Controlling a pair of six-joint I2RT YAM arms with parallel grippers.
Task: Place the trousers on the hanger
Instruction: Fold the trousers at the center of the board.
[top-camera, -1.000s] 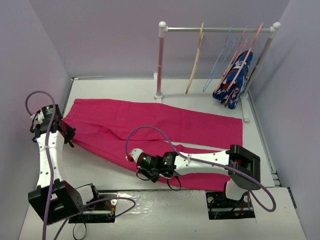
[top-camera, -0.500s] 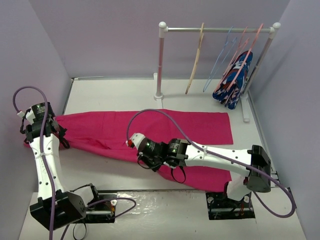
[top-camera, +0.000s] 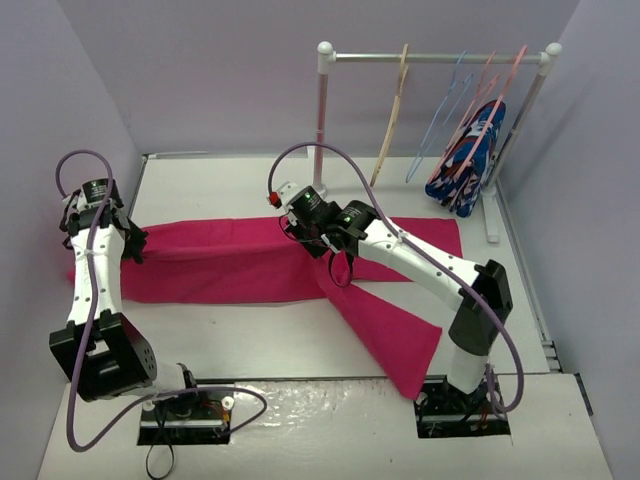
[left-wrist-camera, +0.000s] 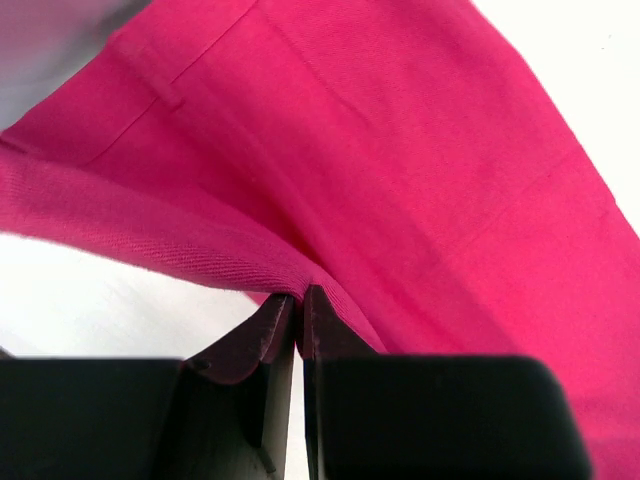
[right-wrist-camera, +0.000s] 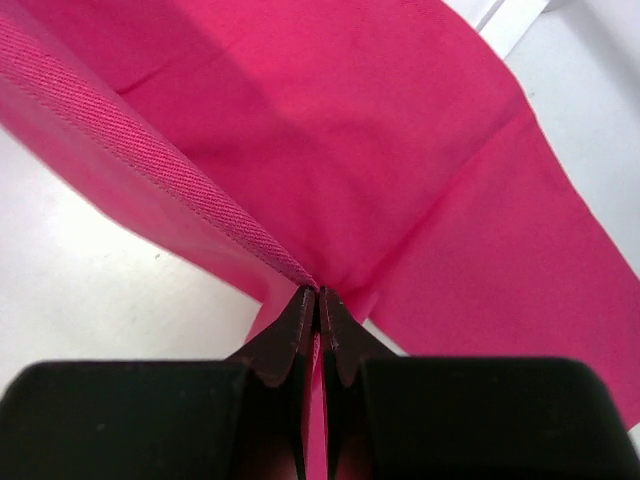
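Note:
The magenta-pink trousers (top-camera: 230, 262) lie across the table (top-camera: 250, 335), folded lengthwise on the left, with one leg (top-camera: 395, 330) trailing to the front right. My left gripper (top-camera: 128, 245) is shut on the trousers' left end; its wrist view shows cloth (left-wrist-camera: 400, 170) pinched between the fingertips. My right gripper (top-camera: 318, 240) is shut on the trousers' upper edge near the middle; its wrist view shows a hem (right-wrist-camera: 150, 170) clamped. The beige wooden hanger (top-camera: 392, 120) hangs on the rail (top-camera: 430, 58) at the back, apart from both grippers.
A white rack post (top-camera: 321, 120) stands just behind my right gripper. A thin blue wire hanger (top-camera: 440, 125), salmon-pink hangers (top-camera: 500, 85) and a blue patterned garment (top-camera: 466, 155) hang at the rail's right. Purple walls close both sides.
My right gripper has carried the trousers' edge from the front middle to the back, towards the rack post, folding the cloth. My left gripper shifted slightly with the left end.

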